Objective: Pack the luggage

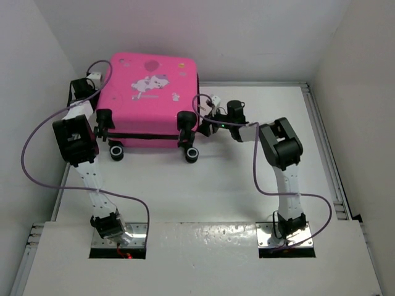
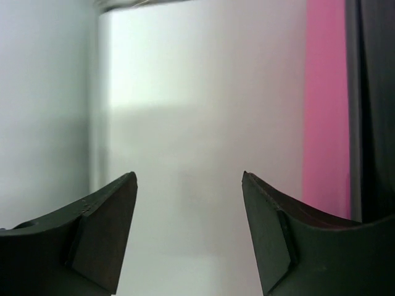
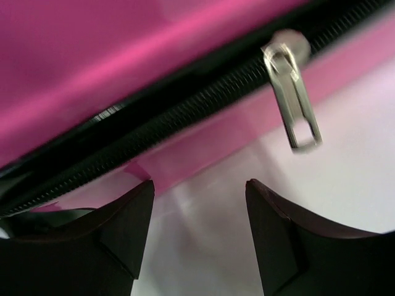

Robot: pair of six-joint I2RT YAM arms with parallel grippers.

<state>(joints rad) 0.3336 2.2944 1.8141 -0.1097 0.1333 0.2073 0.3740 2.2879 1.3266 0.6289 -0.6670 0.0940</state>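
**Top external: pink case at the far left of a white table**

We see a booth of plain white walls, with the left wall and the right wall closing in on a white table. A raised white board crosses the near edge, and the two arm bases sit in cut-outs in it.

At the left, a purple cable loops off the left arm, which reaches up along the table's left edge. In the left wrist view the left claw stands open with nothing between its fingers. It faces bare white surface, with a strip of pink shell at its right.

The case lies flat in the far left part of the table, lid down and cartoon print up. Four black wheels face the near edge.

Right of it, the right claw is partly open and holds nothing, close under the black zip. A silver pull hangs from the zip, above and to the right of the claw.

A metal rail runs along the table's right edge.
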